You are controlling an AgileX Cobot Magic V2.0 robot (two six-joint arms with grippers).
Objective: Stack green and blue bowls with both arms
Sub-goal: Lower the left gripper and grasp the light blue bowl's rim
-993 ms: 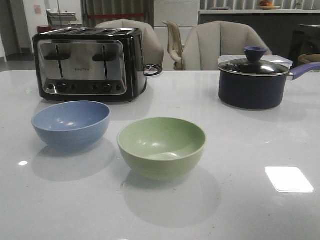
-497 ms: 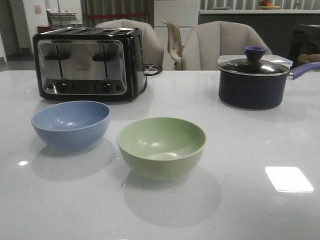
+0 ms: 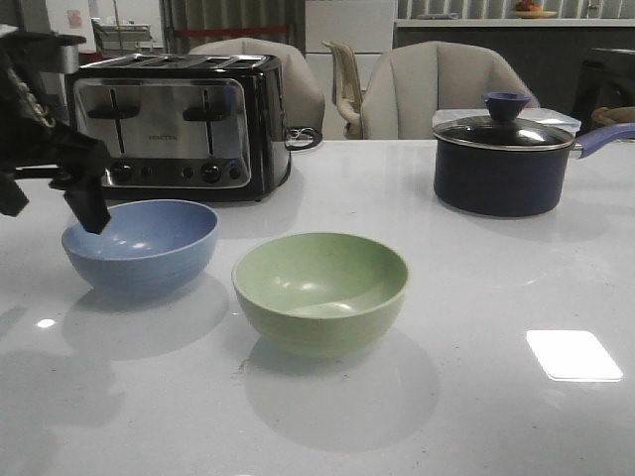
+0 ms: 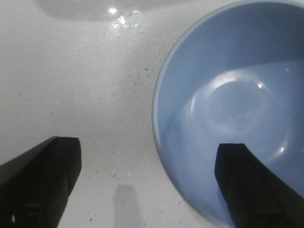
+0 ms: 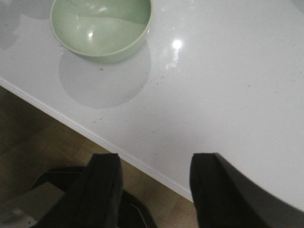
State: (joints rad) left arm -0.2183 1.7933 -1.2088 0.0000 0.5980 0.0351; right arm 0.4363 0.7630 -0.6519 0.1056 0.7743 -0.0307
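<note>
The blue bowl stands upright at the left of the white table, and the green bowl stands beside it to the right, a small gap between them. My left gripper hangs open over the blue bowl's left rim. In the left wrist view one finger is over the inside of the blue bowl and the other finger is over bare table; the left gripper holds nothing. My right gripper is open and empty above the table's near edge, well short of the green bowl. It is out of the front view.
A steel toaster stands right behind the blue bowl. A dark lidded saucepan sits at the back right, its handle pointing right. The table's front edge drops to a wooden floor. Chairs stand behind the table.
My left arm has come into the front view from the left, and its open gripper now hangs at the blue bowl's left rim. Both bowls stay where they were.
</note>
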